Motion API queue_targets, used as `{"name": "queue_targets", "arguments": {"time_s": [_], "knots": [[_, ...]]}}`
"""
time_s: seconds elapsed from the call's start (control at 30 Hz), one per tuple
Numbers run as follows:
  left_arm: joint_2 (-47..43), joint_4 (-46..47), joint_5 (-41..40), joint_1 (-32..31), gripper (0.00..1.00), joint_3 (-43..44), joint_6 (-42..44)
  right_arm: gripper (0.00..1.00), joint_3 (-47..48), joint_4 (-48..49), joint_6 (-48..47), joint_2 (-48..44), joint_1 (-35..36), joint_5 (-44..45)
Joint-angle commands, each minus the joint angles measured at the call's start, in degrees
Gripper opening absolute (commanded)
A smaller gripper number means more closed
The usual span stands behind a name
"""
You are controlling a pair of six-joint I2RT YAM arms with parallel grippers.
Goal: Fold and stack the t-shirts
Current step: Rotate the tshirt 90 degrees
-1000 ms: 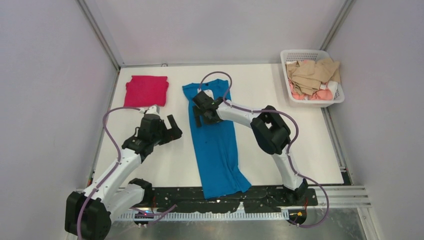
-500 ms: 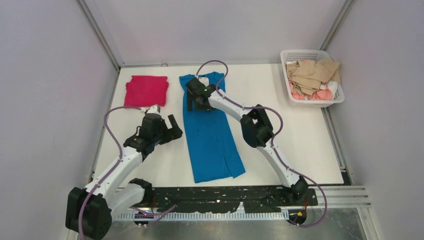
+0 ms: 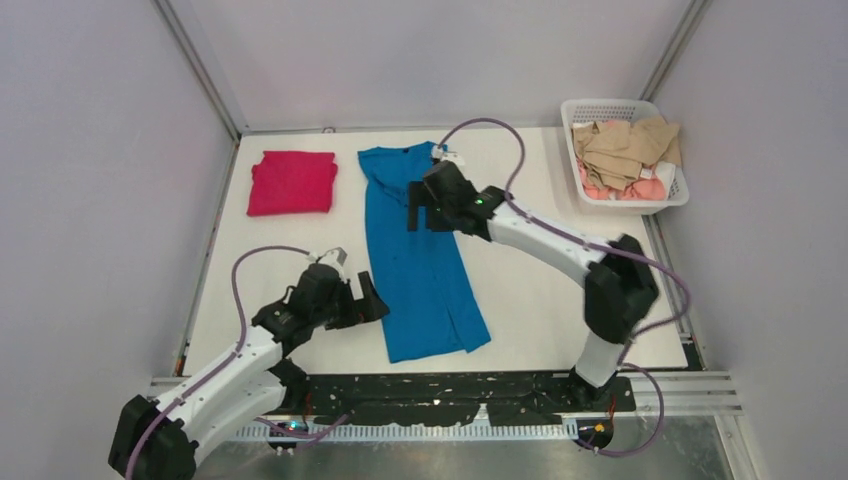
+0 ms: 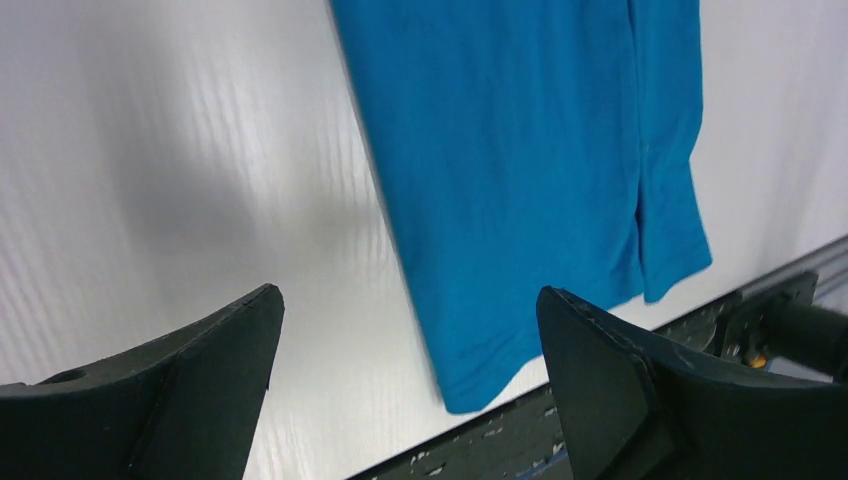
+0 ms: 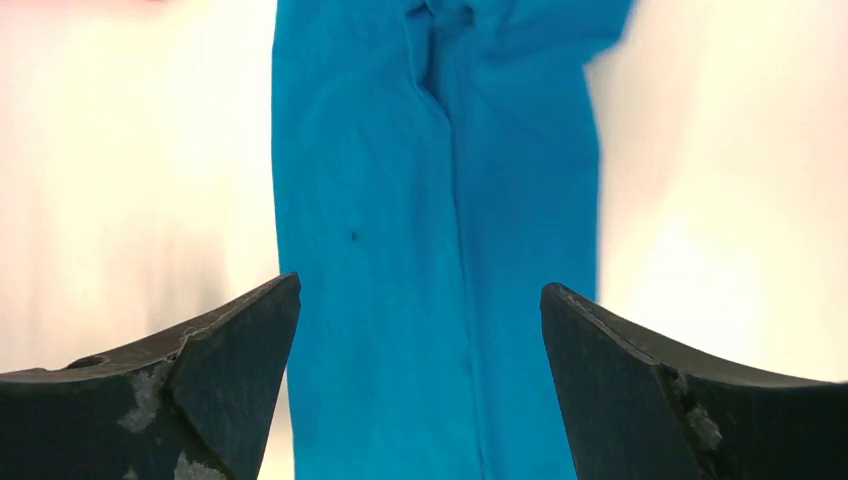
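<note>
Your left gripper hovers wide and empty by the near hem of the blue t-shirt, your right gripper equally wide over its far end, likely to fold it for stacking on the red t-shirt far left.

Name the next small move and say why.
Probably lower the open left pincer onto the near hem of the blue t-shirt and close. The shirt lies as a long narrow strip, not yet folded across, with the open right pincer over its collar end; the red t-shirt is already folded.
</note>
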Motion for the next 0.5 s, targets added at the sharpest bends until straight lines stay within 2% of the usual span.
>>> {"name": "queue_targets", "arguments": {"time_s": [0.0, 0.1, 0.2, 0.23, 0.47], "knots": [[-6.20, -1.49, 0.68, -7.10, 0.97, -5.24, -8.51, 0.95, -20.45, 6.99, 1.37, -20.75, 0.37, 1.20], [-8.58, -0.41, -1.44, -13.60, 0.86, -7.75, -13.37, 0.95, -35.61, 6.66, 5.31, -30.74, 0.54, -1.16], [-8.09, 2.56, -3.72, -19.47, 0.70, -8.20, -16.95, 0.95, -44.09, 7.61, 7.73, -37.83, 1.06, -4.43], [-7.32, 2.62, -4.48, -20.87, 0.68, -7.76, -17.13, 0.95, -47.26, 7.76, 8.43, -41.10, 1.26, -4.96], [1.12, 2.82, -8.02, -28.54, 0.53, -6.35, -21.00, 0.97, -53.86, 3.70, 8.55, -49.09, 3.44, -6.76]]}}
